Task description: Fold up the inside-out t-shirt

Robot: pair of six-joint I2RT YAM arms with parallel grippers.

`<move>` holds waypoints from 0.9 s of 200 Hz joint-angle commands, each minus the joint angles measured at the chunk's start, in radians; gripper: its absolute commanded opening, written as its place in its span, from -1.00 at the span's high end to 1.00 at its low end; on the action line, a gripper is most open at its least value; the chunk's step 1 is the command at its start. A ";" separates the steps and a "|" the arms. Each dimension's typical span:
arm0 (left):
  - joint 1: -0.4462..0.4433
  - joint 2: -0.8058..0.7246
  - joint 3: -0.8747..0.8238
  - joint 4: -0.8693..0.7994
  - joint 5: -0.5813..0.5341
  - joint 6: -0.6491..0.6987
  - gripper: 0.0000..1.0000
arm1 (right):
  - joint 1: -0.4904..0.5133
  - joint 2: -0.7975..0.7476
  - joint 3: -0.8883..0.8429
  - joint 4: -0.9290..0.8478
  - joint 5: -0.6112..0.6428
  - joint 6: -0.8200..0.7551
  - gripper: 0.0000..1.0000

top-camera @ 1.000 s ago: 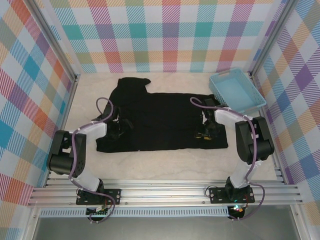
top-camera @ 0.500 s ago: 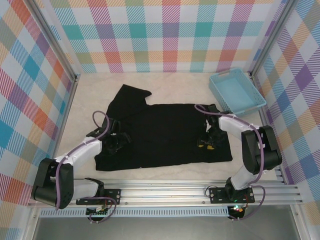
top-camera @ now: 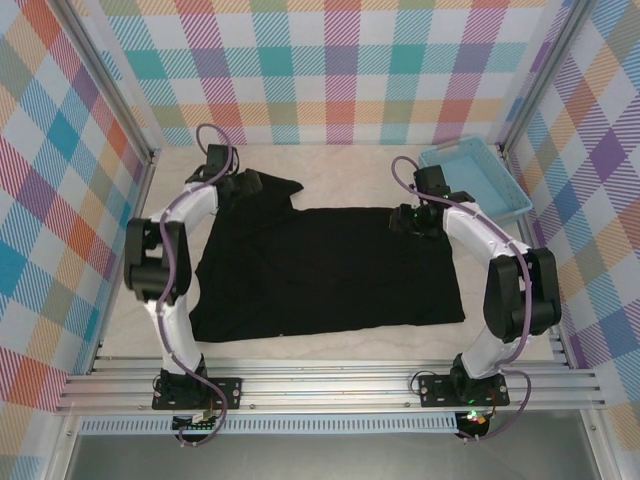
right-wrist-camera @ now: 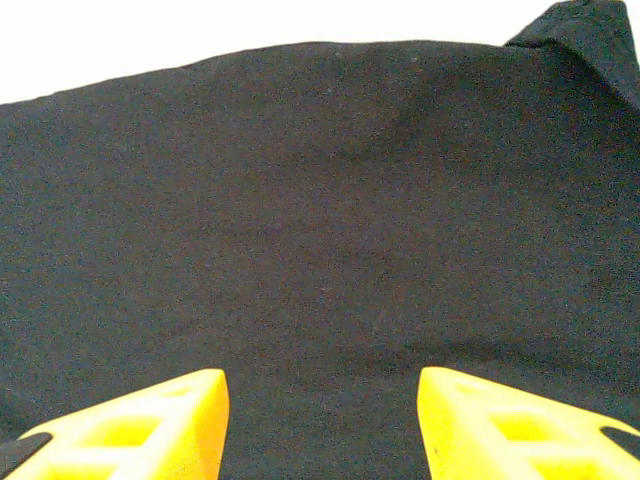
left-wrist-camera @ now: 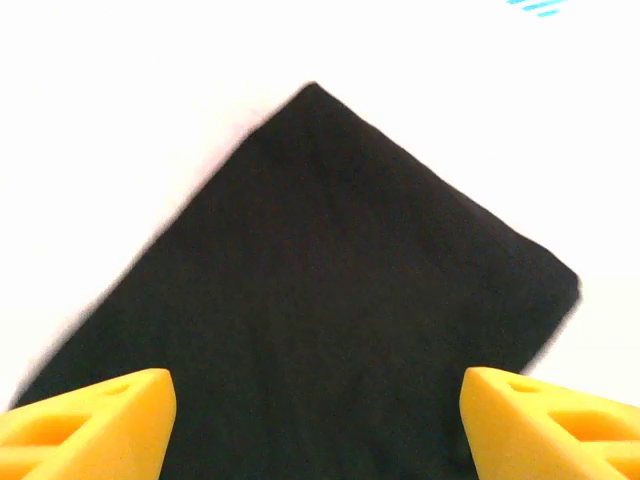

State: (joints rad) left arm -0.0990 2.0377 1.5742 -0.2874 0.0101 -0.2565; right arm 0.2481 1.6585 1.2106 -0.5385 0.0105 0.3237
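Pale tabletop (top-camera: 330,345) carries the black t-shirt (top-camera: 320,265), spread flat mid-table. My left gripper (top-camera: 247,183) hovers over its far-left sleeve, my right gripper (top-camera: 404,218) over its far-right corner, both released, grasping nothing.

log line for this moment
t-shirt spread on table | left arm: jaws open over far sleeve | right arm: jaws open over far right corner

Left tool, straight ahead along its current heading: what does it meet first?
The t-shirt: its black cloth lies right ahead of the open left tool. Height above the cloth is unclear, so contact is likely, not certain.
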 commanded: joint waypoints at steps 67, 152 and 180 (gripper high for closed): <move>0.031 0.627 0.959 -0.514 0.054 0.329 -0.52 | -0.002 -0.022 -0.038 0.032 -0.087 -0.027 -0.06; 0.041 0.774 1.110 -0.475 0.088 0.299 0.11 | -0.002 -0.035 -0.078 0.046 -0.115 -0.019 -0.06; 0.042 0.781 1.123 -0.474 0.081 0.295 0.37 | -0.001 -0.015 -0.060 0.040 -0.064 -0.025 -0.06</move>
State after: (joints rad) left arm -0.0628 2.7880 2.6732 -0.7551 0.0727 0.0422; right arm 0.2481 1.6505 1.1423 -0.5087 -0.0803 0.3126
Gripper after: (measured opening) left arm 0.361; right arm 0.529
